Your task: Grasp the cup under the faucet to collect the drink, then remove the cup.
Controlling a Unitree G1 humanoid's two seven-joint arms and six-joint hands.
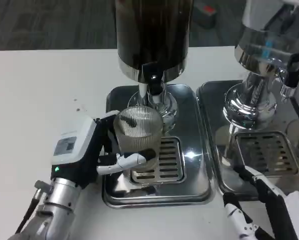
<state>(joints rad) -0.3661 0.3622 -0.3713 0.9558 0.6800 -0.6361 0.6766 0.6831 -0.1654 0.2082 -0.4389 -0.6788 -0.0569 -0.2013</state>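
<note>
A clear ribbed cup [137,131] is held by my left hand [91,150], whose fingers wrap its left side and lower front. The cup stands upright over the slotted drip grate [162,161], just below and slightly left of the black faucet [153,78] of the dark drink dispenser [153,35]. I cannot tell whether any drink is in the cup. My right hand [269,207] sits low at the bottom right, fingers spread, holding nothing.
The steel drip tray [194,185] lies under the dispenser. A second dispenser [269,60] with its own tray [269,150] stands to the right. White table [44,90] spreads to the left.
</note>
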